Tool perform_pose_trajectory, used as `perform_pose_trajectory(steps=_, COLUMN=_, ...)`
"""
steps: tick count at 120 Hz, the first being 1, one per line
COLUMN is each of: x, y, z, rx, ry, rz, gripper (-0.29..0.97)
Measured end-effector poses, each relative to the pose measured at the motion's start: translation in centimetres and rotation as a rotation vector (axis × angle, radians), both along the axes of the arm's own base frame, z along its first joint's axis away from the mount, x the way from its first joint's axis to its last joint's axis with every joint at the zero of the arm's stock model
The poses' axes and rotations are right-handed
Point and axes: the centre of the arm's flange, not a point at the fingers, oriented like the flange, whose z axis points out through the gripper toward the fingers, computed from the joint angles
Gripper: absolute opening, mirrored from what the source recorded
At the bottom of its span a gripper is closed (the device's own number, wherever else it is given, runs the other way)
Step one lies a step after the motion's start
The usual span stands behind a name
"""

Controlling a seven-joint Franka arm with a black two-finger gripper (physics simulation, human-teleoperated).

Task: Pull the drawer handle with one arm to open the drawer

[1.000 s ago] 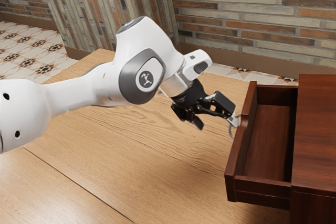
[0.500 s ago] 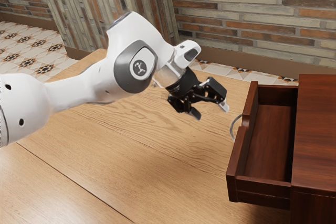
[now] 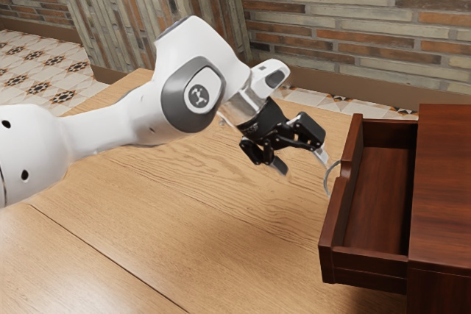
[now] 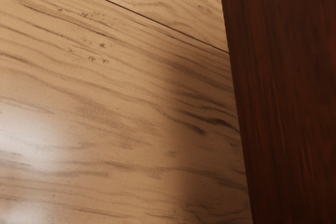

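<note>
While just short of the handle, fingers apart and empty; wrist-side, the dark drawer beside the table.

white arm, glossy rounded shells, fat links. grey round joint cap with a small white logo. two small dark holes on the biggest link. white wrist block has a dark grey inset. gripper black, fingertips pale silver.
</note>
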Motion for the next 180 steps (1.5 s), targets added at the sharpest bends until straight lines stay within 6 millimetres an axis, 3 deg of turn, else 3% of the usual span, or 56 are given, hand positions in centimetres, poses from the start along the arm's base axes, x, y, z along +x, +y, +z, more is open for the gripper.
perform_pose_trajectory(steps=12, x=-0.4, y=0.1, z=0.8, rx=0.012, ry=-0.009, rz=-0.002, gripper=0.68)
perform_pose_trajectory(steps=62, x=-1.0, y=-2.0, z=0.7, rx=0.018, ry=-0.001, rz=-0.038, gripper=0.68)
perform_pose_trajectory(steps=94, x=-0.5, y=-2.4, z=-0.6, rx=0.015, ry=0.011, rz=-0.041, gripper=0.68)
perform_pose_trajectory(steps=114, x=0.0, y=-2.5, z=-1.6, rx=0.018, ry=0.016, rz=-0.040, gripper=0.68)
perform_pose_trajectory(steps=180, x=-0.4, y=-0.6, z=-1.6, rx=0.055, ry=0.033, rz=-0.040, gripper=0.68)
